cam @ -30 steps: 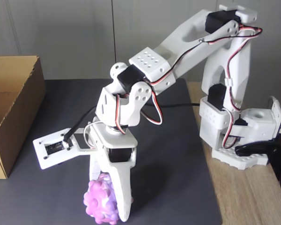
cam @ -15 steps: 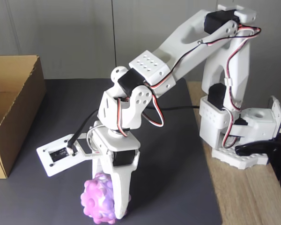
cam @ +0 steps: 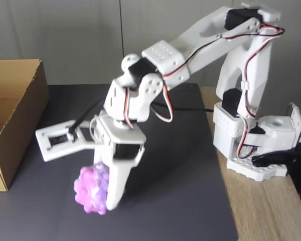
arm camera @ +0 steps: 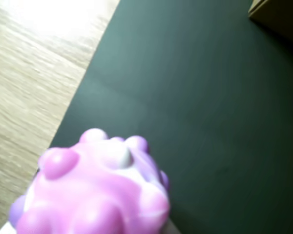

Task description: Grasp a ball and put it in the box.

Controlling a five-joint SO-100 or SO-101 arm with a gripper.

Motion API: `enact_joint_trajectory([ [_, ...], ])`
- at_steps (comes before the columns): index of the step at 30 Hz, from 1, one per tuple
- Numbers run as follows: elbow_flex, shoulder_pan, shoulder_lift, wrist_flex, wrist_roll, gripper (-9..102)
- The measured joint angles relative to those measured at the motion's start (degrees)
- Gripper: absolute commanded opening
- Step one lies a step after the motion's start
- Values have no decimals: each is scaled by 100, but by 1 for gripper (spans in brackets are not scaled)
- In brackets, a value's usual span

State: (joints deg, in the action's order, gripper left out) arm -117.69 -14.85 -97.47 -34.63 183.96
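The bumpy pink, purple and white ball point(cam: 89, 193) hangs a little above the dark mat in the fixed view, with my gripper point(cam: 99, 202) shut on it. One white finger point(cam: 116, 188) runs down the ball's right side; the other is hidden behind it. The wrist view has the ball point(arm camera: 93, 192) close up at the bottom left, over the mat. The brown cardboard box point(cam: 21, 133) stands open-topped at the left edge of the fixed view, a good way left of the ball. Its corner point(arm camera: 278, 14) shows at the top right of the wrist view.
A dark grey mat point(cam: 190, 191) covers the work area, with bare wooden table point(cam: 271, 216) to its right. The arm's white base point(cam: 251, 140) with red and black wires stands on the wood at the right. A grey wall is behind.
The gripper has risen with the ball in it; the ball, which rested at the mat's front edge, is now off the surface.
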Motion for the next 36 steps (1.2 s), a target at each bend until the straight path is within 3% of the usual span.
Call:
enact_joint_trajectory([
  [7,624,352,-703,-694,-44,26],
  [16,3182,1230,-299,-1512,-44,25],
  [30,6961,2136,1802,-1626,105,25],
  [36,7392,2329,2294,-1345,105,24],
])
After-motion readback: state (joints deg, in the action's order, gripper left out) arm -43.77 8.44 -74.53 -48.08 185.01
